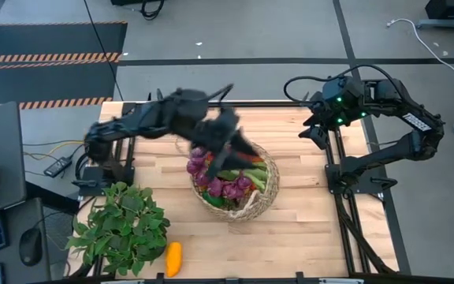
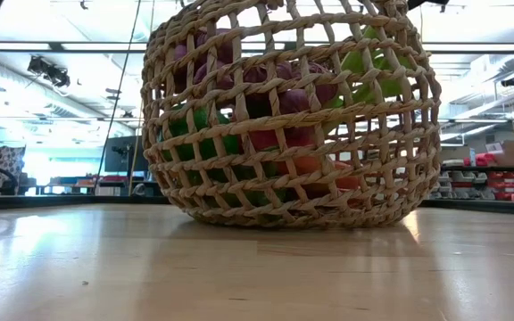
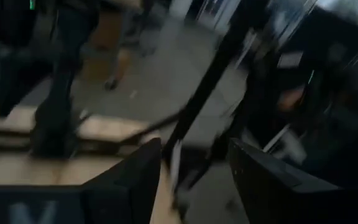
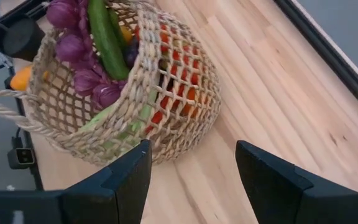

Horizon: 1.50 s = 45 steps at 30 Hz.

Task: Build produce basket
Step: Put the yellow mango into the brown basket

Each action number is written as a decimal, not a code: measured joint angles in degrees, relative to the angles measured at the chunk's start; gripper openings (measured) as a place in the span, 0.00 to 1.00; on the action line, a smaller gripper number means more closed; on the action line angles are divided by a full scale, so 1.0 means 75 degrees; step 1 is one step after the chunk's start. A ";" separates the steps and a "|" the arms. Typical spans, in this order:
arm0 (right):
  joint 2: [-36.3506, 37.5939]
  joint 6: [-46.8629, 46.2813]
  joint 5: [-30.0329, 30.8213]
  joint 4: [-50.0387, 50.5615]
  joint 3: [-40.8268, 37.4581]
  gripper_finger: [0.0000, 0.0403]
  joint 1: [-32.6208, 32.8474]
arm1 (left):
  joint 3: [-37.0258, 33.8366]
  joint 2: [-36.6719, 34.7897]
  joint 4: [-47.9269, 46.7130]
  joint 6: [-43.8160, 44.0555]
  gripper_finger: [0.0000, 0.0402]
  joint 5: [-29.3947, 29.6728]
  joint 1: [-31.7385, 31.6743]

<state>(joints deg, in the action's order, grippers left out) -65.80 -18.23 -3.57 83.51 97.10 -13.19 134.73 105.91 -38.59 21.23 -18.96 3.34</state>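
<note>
We judge round tan open-weave straw basket [image 1: 252, 207] light, springy, weave crushable; best hold at rim or loop handle. Sits table centre, heaped w/ produce [image 1: 225, 183]: purple clusters, green cucumber, red/orange pieces. Left gripper [image 1: 228, 134] over basket's 11 o'clock rim, fingers parted, empty. Right gripper [image 4: 191, 171] at 2 o'clock, unclenched, empty.

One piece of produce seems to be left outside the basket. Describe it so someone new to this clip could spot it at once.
Start at the wooden table in the high view and find the leafy potted plant near its front left corner. Just right of the plant, at the table's front edge, lies a small yellow-orange squash. It is the only produce lying on bare wood; everything else is piled in the straw basket mid-table.
</note>
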 joint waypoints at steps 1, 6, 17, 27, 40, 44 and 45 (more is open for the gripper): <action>0.0011 0.0035 -0.0059 -0.0013 0.0000 0.59 0.0000 | 0.0008 -0.0146 -0.0507 -0.0308 0.48 0.0241 0.0104; 0.0018 0.0115 -0.0320 -0.0232 0.0000 0.59 0.0000 | 0.0000 -0.0405 -0.2957 -0.0754 0.45 0.0954 0.0665; 0.0047 0.0554 -0.0478 -0.0193 0.0000 0.59 0.0001 | -0.0022 -0.0137 -0.5248 -0.1222 0.45 0.1080 0.2153; 0.0063 0.1062 -0.0478 -0.0193 0.0000 0.59 0.0001 | -0.1276 0.0253 -0.5257 -0.2458 0.45 0.1006 0.2706; 0.0202 0.1511 -0.0210 -0.0191 0.0000 0.59 0.0000 | -0.3661 0.0650 -0.4341 -0.4421 0.52 -0.0149 0.3064; 0.0292 0.1365 -0.0200 -0.0189 0.0000 0.59 0.0003 | -0.4290 0.0641 -0.4256 -0.5155 0.59 -0.0712 0.3076; 0.0314 0.1300 -0.0180 -0.0193 0.0000 0.59 0.0003 | -0.4417 0.0643 -0.4268 -0.5289 0.60 -0.0799 0.3074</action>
<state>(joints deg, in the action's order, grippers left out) -63.45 -8.48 -4.92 82.06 97.10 -13.17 101.60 110.73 -70.60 -18.43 -24.95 26.40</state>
